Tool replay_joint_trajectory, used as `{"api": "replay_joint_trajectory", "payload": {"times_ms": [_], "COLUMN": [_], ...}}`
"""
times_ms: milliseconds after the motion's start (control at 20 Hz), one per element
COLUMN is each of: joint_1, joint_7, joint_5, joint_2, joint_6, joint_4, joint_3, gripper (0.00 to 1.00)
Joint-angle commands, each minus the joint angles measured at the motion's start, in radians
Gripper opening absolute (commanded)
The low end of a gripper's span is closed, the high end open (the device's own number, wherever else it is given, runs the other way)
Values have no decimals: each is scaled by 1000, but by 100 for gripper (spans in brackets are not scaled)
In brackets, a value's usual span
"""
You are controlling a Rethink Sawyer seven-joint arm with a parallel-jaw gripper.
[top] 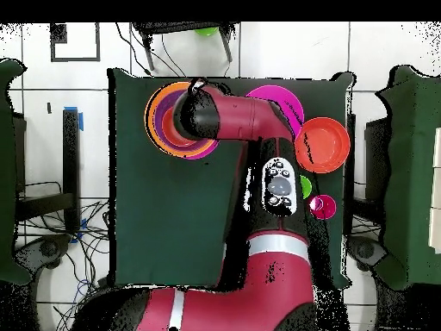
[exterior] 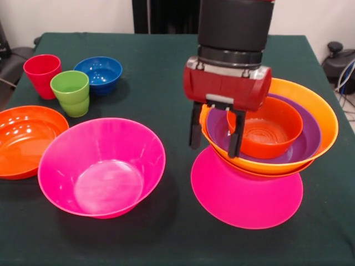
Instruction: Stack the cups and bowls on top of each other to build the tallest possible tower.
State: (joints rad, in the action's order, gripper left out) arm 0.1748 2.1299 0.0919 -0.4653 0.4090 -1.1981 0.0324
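The tower stands at the right in the front view: an upturned hot pink bowl (exterior: 244, 197) as base, then a large orange bowl (exterior: 324, 113), a purple bowl (exterior: 308, 145) and a small red-orange bowl (exterior: 266, 130) nested upright. My gripper (exterior: 214, 151) is open at the tower's left side, one finger outside the orange rim and one in front of the bowls. The red cup (exterior: 42, 75) and the lime green cup (exterior: 71, 91) stand at the far left, next to the small blue bowl (exterior: 100, 72). In the overhead view the arm hides the gripper and much of the tower (top: 155, 129).
A large hot pink bowl (exterior: 102, 166) sits upright at the front left, with a shallow red-orange bowl (exterior: 25, 138) touching it at the left edge. The table has a dark green cloth (exterior: 166, 66). In the overhead view the arm (top: 258, 121) crosses the table.
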Motion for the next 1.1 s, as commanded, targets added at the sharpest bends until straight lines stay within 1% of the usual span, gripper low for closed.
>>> {"api": "replay_joint_trajectory", "payload": {"times_ms": [50, 150, 300, 500, 700, 850, 1100], "joint_1": [63, 79, 100, 127, 161, 192, 228], "joint_7": [-241, -258, -272, -283, -307, -326, -330], "joint_5": [84, 90, 101, 133, 165, 190, 232], "joint_2": [84, 87, 87, 91, 125, 155, 176], "joint_6": [146, 170, 184, 174, 170, 147, 116], "joint_4": [76, 93, 94, 69, 75, 73, 66], "joint_3": [152, 167, 189, 209, 238, 266, 299], "gripper": [100, 100, 100, 100, 100, 100, 100]}}
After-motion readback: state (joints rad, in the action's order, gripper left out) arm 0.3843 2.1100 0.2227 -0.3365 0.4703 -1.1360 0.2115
